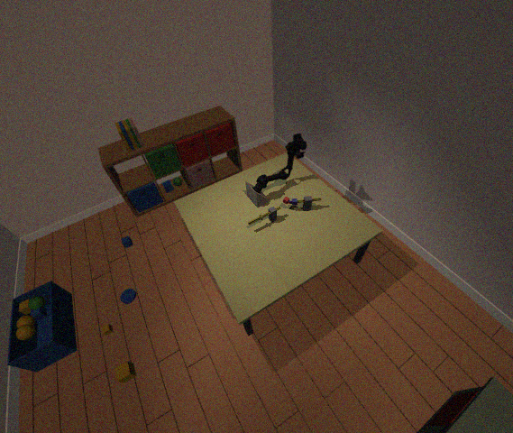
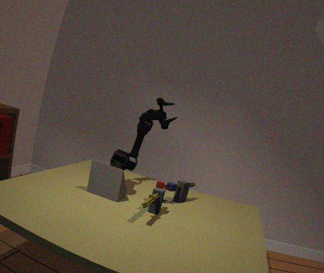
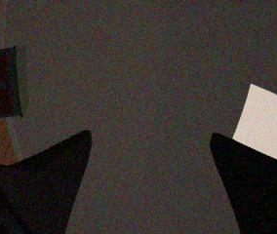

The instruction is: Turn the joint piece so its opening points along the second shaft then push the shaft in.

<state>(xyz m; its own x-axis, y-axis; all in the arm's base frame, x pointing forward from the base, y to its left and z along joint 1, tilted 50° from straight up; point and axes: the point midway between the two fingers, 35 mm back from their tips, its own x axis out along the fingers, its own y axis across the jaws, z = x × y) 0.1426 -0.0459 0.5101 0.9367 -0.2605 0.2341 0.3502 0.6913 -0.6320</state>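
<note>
The joint piece has a red end (image 1: pixel 286 199) (image 2: pixel 160 184) and a blue part (image 1: pixel 294 201) (image 2: pixel 171 186), on the end of the yellow first shaft (image 1: pixel 316 199) (image 2: pixel 192 184) in its grey block (image 1: pixel 307 204) (image 2: pixel 181 194). The yellow second shaft (image 1: pixel 257 218) (image 2: pixel 148 201) passes through another grey block (image 1: pixel 272 215) (image 2: pixel 155 205). Its inner end lies near the red piece, seemingly outside it. The exact direction of the opening is too small to tell. My gripper (image 2: pixel 175 111) (image 3: pixel 153 138) is open and empty, high above the table and away from both shafts.
A pale upright panel (image 1: pixel 256 196) (image 2: pixel 104 181) stands on the table (image 1: pixel 265 265) (image 2: pixel 202 238) beside the arm's base, left of the blocks in the exterior view. A shelf unit (image 1: pixel 177 128) (image 2: pixel 15 126) stands beyond the table. A blue toy box (image 1: pixel 62 321) stands on the floor.
</note>
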